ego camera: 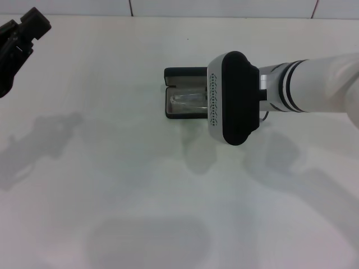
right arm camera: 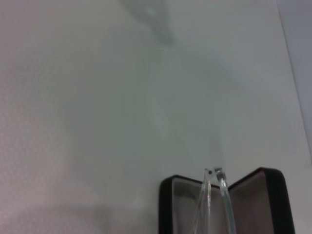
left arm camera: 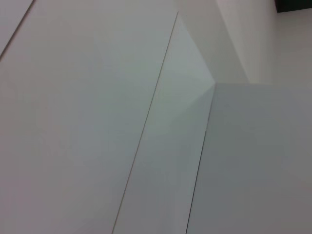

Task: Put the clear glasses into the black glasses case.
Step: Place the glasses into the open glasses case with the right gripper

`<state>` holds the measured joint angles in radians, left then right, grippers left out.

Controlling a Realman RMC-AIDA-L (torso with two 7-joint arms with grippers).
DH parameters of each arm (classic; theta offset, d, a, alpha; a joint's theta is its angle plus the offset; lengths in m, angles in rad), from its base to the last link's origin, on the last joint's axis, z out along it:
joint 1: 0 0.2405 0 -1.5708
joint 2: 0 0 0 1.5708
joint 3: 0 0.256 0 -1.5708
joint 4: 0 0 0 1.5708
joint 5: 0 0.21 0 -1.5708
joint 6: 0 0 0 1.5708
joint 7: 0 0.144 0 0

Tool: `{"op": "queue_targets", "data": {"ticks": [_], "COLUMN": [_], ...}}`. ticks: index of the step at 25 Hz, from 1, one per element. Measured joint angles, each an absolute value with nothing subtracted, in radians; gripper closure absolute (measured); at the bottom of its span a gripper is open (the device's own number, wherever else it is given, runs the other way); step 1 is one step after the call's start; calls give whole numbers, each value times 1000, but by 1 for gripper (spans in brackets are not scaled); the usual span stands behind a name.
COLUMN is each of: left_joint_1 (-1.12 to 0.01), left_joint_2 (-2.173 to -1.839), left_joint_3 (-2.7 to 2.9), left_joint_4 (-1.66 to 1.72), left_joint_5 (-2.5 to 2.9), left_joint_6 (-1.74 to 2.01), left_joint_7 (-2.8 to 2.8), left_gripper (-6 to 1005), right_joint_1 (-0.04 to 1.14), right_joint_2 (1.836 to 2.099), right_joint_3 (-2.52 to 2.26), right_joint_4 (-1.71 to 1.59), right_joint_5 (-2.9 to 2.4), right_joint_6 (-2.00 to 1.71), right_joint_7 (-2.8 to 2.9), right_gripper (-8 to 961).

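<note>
The black glasses case (ego camera: 185,74) lies open on the white table, a little beyond the middle, showing its pale lining. The clear glasses (ego camera: 188,102) show inside its tray. In the right wrist view the case (right arm camera: 273,200) is spread open, with the glasses' transparent arms (right arm camera: 217,195) running across its middle. I cannot tell whether the glasses rest in the case or are held. My right arm's wrist housing (ego camera: 233,98) hangs over the case's right end and hides the right gripper. My left gripper (ego camera: 19,36) stays parked at the far left, away from the case.
The white table (ego camera: 112,185) carries shadows of both arms. A wall of pale tiles (ego camera: 224,7) runs along the table's far edge. The left wrist view shows only pale panels (left arm camera: 97,122).
</note>
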<state>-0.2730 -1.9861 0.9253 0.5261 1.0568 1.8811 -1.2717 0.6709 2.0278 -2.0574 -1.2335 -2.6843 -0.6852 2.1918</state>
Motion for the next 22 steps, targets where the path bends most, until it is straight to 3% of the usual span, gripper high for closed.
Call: {"op": "queue_targets", "data": {"ticks": [22], "left_joint_1": [-273], "left_joint_2": [-1993], "left_joint_3": [926], "left_joint_4": [526], "left_joint_5": [1057], "left_joint_6": [1884], "left_joint_7": [-1272], "left_gripper": [932], "right_joint_1": [686], "right_joint_2": [2028], "right_joint_3": [-2084], "right_joint_4": [-1196], "right_joint_5": [-2757], "right_joint_6": [-684], "right_joint_7": [2261], "right_gripper": [860]}}
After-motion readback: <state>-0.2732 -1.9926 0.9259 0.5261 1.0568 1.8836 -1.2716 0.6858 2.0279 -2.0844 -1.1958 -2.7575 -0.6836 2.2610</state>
